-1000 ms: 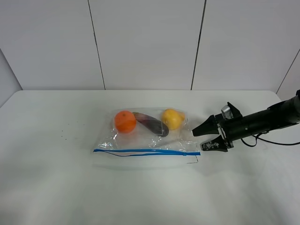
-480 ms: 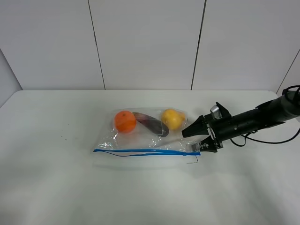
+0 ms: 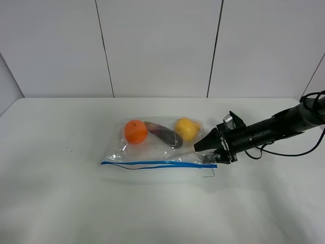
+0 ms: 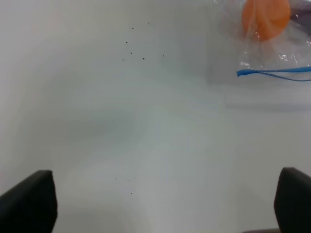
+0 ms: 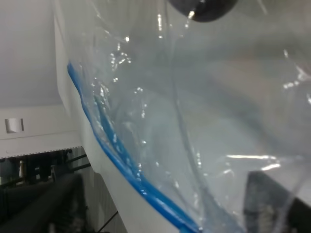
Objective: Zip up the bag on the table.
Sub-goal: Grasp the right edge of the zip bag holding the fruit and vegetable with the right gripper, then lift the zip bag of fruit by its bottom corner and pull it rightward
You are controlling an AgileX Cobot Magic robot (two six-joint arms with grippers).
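The clear bag (image 3: pixel 162 147) lies flat on the white table (image 3: pixel 61 193), holding an orange (image 3: pixel 135 131), a dark purple eggplant (image 3: pixel 163 134) and a yellow fruit (image 3: pixel 186 128). Its blue zipper strip (image 3: pixel 157 163) runs along the near edge. My right gripper (image 3: pixel 205 153) is open, jaws straddling the bag's right end by the zipper end. The right wrist view shows crinkly plastic (image 5: pixel 194 97) and the zipper (image 5: pixel 121 160) between its fingers (image 5: pixel 48 204). My left gripper (image 4: pixel 160 199) is open and empty; it is outside the exterior view.
White wall panels (image 3: pixel 157 46) rise behind the table's far edge. The right arm (image 3: pixel 274 129) and its black cable (image 3: pixel 299 152) lie over the table's right side. A few dark specks (image 4: pixel 141 53) mark the tabletop left of the bag.
My right gripper has moved left across the table from beside the bag onto its right end. The bag and produce have not shifted.
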